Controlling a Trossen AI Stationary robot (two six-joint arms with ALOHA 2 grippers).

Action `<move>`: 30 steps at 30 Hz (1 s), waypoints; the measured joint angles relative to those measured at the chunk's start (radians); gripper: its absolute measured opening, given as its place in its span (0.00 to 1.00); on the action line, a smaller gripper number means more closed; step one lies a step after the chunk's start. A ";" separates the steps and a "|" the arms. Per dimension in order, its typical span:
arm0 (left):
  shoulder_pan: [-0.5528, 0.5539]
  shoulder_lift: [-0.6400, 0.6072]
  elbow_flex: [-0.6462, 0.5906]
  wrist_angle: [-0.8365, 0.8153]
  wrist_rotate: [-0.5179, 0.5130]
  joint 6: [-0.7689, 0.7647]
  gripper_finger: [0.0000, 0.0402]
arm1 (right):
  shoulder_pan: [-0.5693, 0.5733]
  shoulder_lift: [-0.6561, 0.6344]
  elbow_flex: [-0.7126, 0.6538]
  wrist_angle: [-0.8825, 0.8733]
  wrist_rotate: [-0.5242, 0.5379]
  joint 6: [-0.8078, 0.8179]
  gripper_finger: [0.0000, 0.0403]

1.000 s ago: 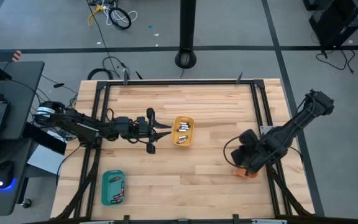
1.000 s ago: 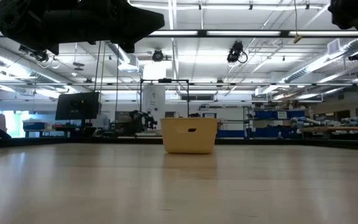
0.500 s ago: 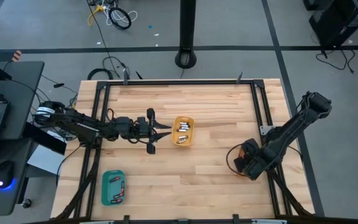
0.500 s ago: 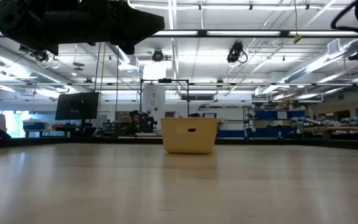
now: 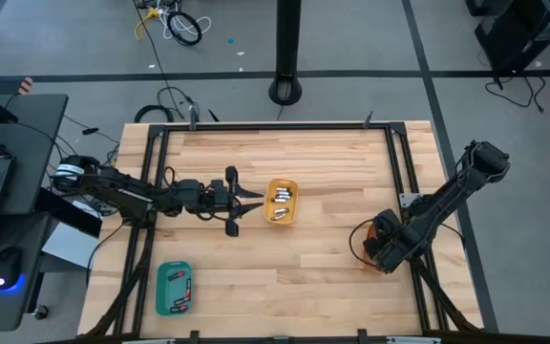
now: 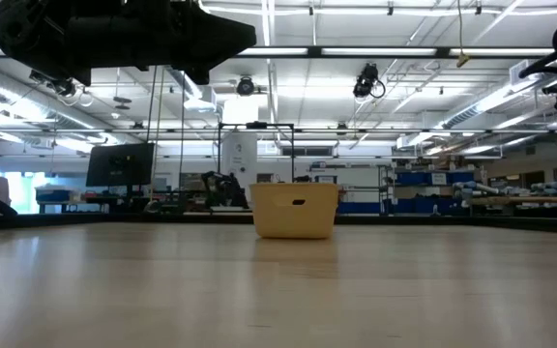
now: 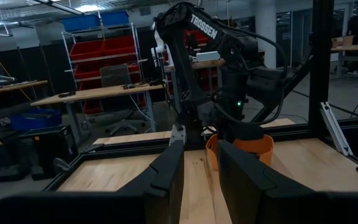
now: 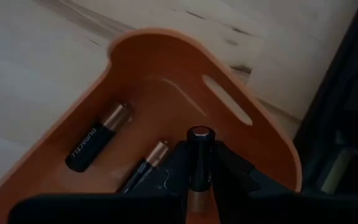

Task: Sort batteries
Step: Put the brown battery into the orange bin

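My right gripper [image 8: 199,163] hovers over the orange tray [image 8: 166,93] near the table's right edge [image 5: 382,245] and is shut on a dark battery [image 8: 199,155]. Two more batteries [image 8: 98,144] [image 8: 146,163] lie flat on that tray's floor. My left gripper [image 5: 253,201] waits open, level, just left of the yellow tray [image 5: 282,202], which holds several batteries. In the left wrist view its fingers [image 7: 173,174] point at the orange tray [image 7: 247,149]. The teal tray [image 5: 174,288] with a few batteries sits near the table's near-left corner. My right gripper pinches the battery between its two fingers, which lie along its length. The dark end [image 8: 199,134] sticks out past the fingertips and the copper end [image 8: 197,200] sits farther back. The fingers point down from above, and the battery is held clear over the orange tray's floor.
Black metal rails frame the wooden table [image 5: 332,162]. The orange tray stands close to the right rail [image 5: 411,201]. Bare wood lies between the yellow tray and the orange one. In the low view the yellow tray [image 6: 294,209] stands mid-table, with the arms overhead.
My right gripper has moved down toward the orange tray, still shut on the battery. My left arm has kept still.
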 joint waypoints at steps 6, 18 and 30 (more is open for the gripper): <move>0.000 0.000 0.000 0.000 0.000 0.000 0.26 | -0.030 0.000 0.000 0.001 0.012 -0.081 0.15; 0.000 0.000 0.000 0.000 0.000 0.000 0.26 | -0.191 0.000 0.000 0.021 0.077 -0.390 0.15; 0.000 0.000 0.000 0.000 0.000 0.000 0.26 | -0.278 0.000 0.045 0.083 -0.042 -0.429 0.15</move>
